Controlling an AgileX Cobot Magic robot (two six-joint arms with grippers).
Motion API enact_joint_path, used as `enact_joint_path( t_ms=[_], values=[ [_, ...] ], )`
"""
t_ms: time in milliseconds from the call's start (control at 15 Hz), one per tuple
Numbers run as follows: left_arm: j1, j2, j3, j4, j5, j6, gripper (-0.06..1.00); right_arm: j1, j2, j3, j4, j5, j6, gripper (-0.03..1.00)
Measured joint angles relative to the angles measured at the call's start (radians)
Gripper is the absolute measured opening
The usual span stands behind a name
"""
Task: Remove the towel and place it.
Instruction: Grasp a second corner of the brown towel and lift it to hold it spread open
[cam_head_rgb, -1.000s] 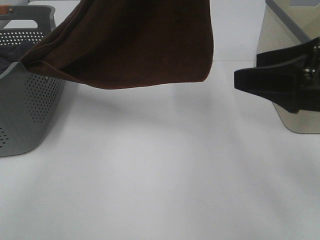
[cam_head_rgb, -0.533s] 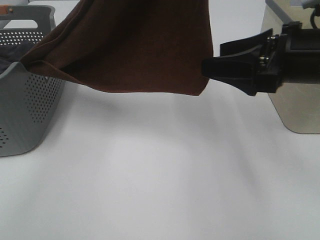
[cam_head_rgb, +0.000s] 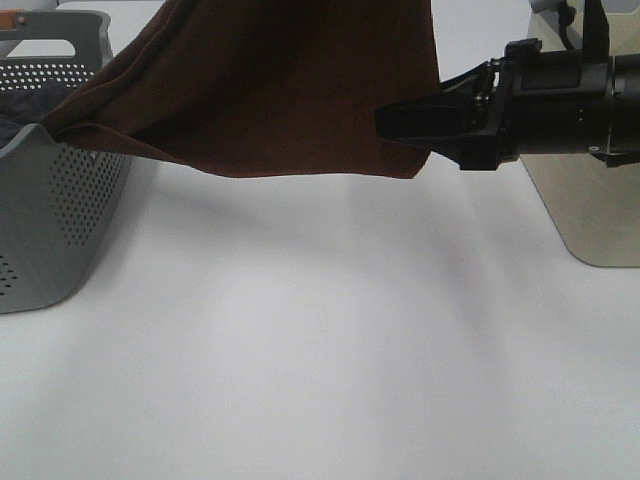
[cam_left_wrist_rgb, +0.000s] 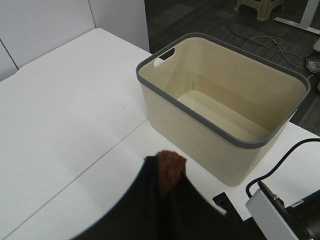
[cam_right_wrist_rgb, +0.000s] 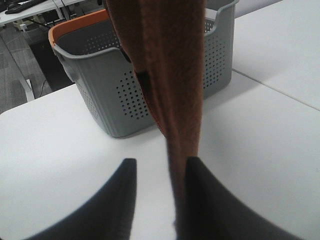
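Note:
The dark brown towel hangs from above the exterior high view, with its left corner hanging free in front of the grey perforated basket. My left gripper is shut on a tuft of the towel; it is out of the exterior high view. My right gripper is open at the towel's lower right corner. In the right wrist view the towel's hanging edge passes between the right gripper's open jaws, close against one finger.
A beige bin with a grey rim stands at the right, behind my right arm; the left wrist view shows the bin empty. A dark grey-blue cloth lies in the grey basket. White table below.
My right gripper has moved left from beside the beige bin to the towel's lower right corner, jaws open around its edge. The towel's corner has risen slightly.

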Motion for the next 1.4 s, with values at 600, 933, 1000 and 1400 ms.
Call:
enact_joint_path(
  t_ms=[600,933,1000,1400],
  values=[
    [0.033,0.120,0.000,0.220,-0.025,-0.124,0.00,0.000,-0.002,-0.237,-0.600,-0.099,0.962,0.00],
    [0.187,0.215,0.000,0.184,-0.029,-0.219,0.00,0.000,-0.002,-0.528,-1.448,-0.059,1.828,0.00],
    [0.208,0.215,0.000,0.165,-0.046,-0.221,0.00,0.000,-0.002,-0.598,-1.534,-0.059,1.885,0.00],
    [0.287,0.144,-0.124,0.135,-0.087,-0.222,0.00,0.002,-0.001,-1.016,-1.576,-0.054,1.884,0.00]
  ],
)
